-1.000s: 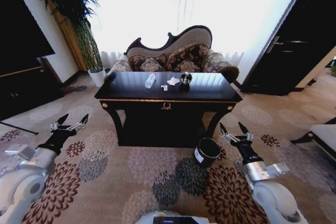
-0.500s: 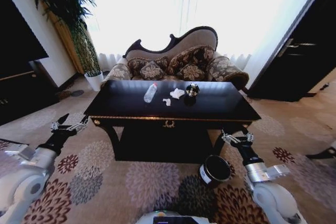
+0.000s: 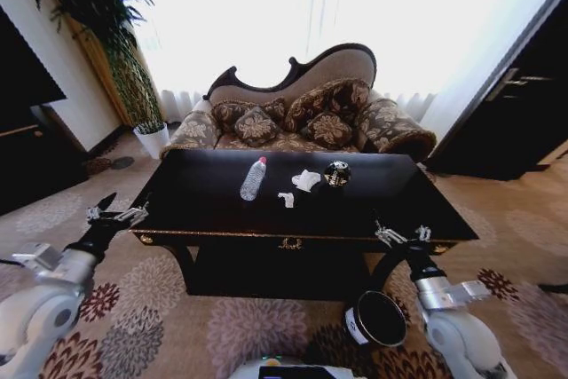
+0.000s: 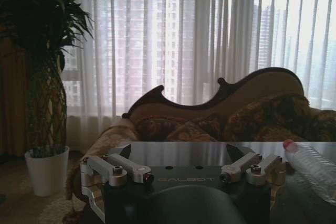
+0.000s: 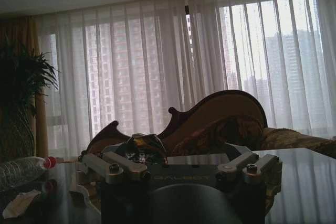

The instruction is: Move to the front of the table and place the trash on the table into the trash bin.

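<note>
The glossy black table [image 3: 202, 209] stands close in front of me in the head view. On its middle lie a crumpled white tissue [image 3: 306, 180], a smaller paper scrap [image 3: 286, 199] and a dark shiny can [image 3: 336, 173]. The dark trash bin [image 3: 377, 319] stands on the carpet below the table's front right corner. My left gripper [image 3: 115, 213] hovers open off the table's front left corner, holding nothing. My right gripper [image 3: 401, 235] is open at the front right edge, above the bin. The right wrist view shows the can [image 5: 144, 145] and the tissue [image 5: 21, 203] beyond the right gripper [image 5: 178, 158].
A clear plastic bottle [image 3: 253, 178] with a red cap lies left of the tissue, and its neck end [image 4: 312, 166] shows in the left wrist view. A patterned sofa [image 3: 302, 117] stands behind the table, a potted plant [image 3: 133, 86] at the back left, and dark doors [image 3: 524, 104] on the right.
The whole head view has shifted: the camera has come closer, so the table looks larger and nearer and the bin sits lower in view. Both arms keep the same open pose.
</note>
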You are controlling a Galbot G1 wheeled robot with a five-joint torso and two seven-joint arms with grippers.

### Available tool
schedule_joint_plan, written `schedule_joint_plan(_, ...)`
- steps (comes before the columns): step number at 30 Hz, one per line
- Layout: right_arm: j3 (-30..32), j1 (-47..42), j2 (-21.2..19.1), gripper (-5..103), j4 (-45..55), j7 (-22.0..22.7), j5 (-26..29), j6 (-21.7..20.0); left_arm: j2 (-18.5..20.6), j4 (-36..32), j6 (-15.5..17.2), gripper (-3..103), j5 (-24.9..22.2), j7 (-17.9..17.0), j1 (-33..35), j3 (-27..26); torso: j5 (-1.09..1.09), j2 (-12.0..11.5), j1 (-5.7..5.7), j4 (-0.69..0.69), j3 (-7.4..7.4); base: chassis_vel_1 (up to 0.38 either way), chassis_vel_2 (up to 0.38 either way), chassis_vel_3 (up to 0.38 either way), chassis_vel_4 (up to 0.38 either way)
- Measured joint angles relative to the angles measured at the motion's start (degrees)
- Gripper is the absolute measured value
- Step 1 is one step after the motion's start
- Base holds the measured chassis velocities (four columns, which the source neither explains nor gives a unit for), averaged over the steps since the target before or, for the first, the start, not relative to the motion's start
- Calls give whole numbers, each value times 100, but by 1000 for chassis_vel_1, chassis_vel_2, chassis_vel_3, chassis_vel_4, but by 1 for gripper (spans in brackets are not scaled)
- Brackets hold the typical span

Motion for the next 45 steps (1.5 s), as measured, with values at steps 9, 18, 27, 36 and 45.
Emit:
schedule_joint_plan(9,-303,207,-161,100,-139,-96,2,14,441,-79,213,100,112,-45,-632,911,2,5,-8,2,-3,23,-20,-14,16)
schedule_joint_plan(18,-185,141,-92,100,-190,-152,52,83,924,430,413,100,-107,-334,-1991,2567,2,1,-1,-1,0,0,0,0,0)
schedule_joint_plan(27,-82,153,-116,100,-111,-165,268,14,933,655,404,100,-16,-348,-3010,3827,2,2,-2,-1,-1,0,0,0,0)
schedule_joint_plan(36,84,35,-112,100,-96,-184,345,16,843,1095,347,99,116,-276,-3573,4484,1,2,-3,0,-1,0,0,0,0)
schedule_joint_plan(45,135,42,-73,100,-22,-192,375,-34,650,1395,278,98,136,-263,-4125,5164,1,2,-3,0,-1,0,0,0,0)
